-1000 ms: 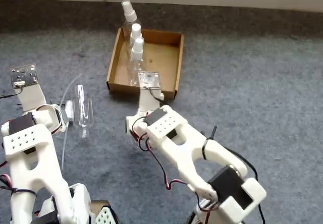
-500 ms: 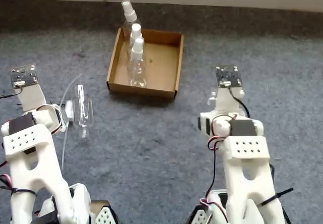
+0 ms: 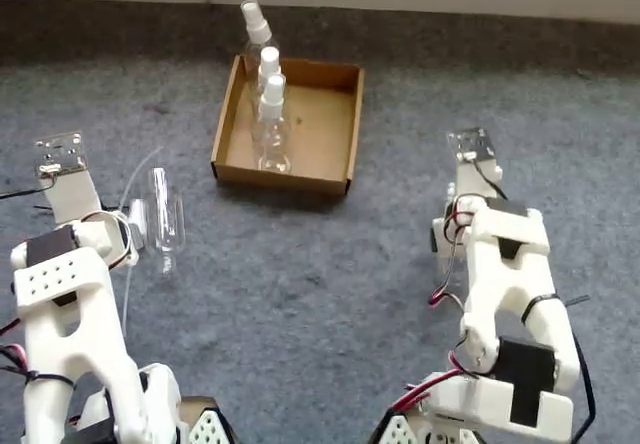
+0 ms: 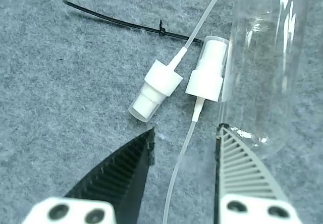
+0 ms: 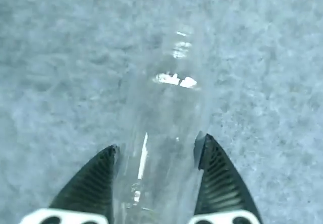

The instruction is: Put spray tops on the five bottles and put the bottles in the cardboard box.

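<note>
The cardboard box (image 3: 285,176) sits at the back centre. Three clear bottles (image 3: 271,114) with white spray tops stand in a row along its left wall. A bare clear bottle (image 3: 165,219) lies on the carpet by my left arm, also seen in the left wrist view as the bare bottle (image 4: 262,67). My left gripper (image 4: 185,129) is open just short of two loose spray tops (image 4: 156,88) (image 4: 207,75) with long tubes. My right gripper (image 5: 157,143) is closed on another clear bottle. Its fingers stand on either side of it, against its walls.
A black cable tie (image 4: 126,22) lies on the grey carpet beyond the spray tops. My right arm (image 3: 495,254) stands at the right side of the table, well away from the box. A dark strip of floor runs along the far edge.
My right arm swung from the front of the box to the right side of the table and folded up there. My left arm shifted only slightly.
</note>
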Controlling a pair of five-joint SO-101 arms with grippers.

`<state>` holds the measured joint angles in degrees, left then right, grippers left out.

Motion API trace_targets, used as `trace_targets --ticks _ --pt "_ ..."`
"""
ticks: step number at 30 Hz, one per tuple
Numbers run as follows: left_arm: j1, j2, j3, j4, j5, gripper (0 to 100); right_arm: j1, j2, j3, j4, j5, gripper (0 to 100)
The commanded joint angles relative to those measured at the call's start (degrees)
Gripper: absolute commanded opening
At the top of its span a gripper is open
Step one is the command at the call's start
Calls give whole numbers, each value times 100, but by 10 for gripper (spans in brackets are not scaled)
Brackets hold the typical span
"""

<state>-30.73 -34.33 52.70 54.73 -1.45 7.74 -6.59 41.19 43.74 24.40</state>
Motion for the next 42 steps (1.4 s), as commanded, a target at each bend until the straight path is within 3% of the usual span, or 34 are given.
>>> trace_targets --ticks 1,8,15,22,27,32,42 --pt "110 -40 -40 -79 -9 193 92 180 -330 -75 26 10" --pt "119 -40 -40 -79 -9 193 75 180 -382 497 53 26" --pt "119 -40 -31 -79 -9 193 66 171 -409 620 18 285" --pt "119 -40 -31 -79 -9 193 -75 233 -2220 1789 -475 287" --pt "119 -40 -31 -79 -9 193 -251 303 -3380 1947 -510 287" --pt "119 -40 -22 -79 -9 193 -127 1323 -3521 2176 -501 286" --pt "119 -40 -13 -79 -9 193 207 2897 -5297 2712 -510 286"
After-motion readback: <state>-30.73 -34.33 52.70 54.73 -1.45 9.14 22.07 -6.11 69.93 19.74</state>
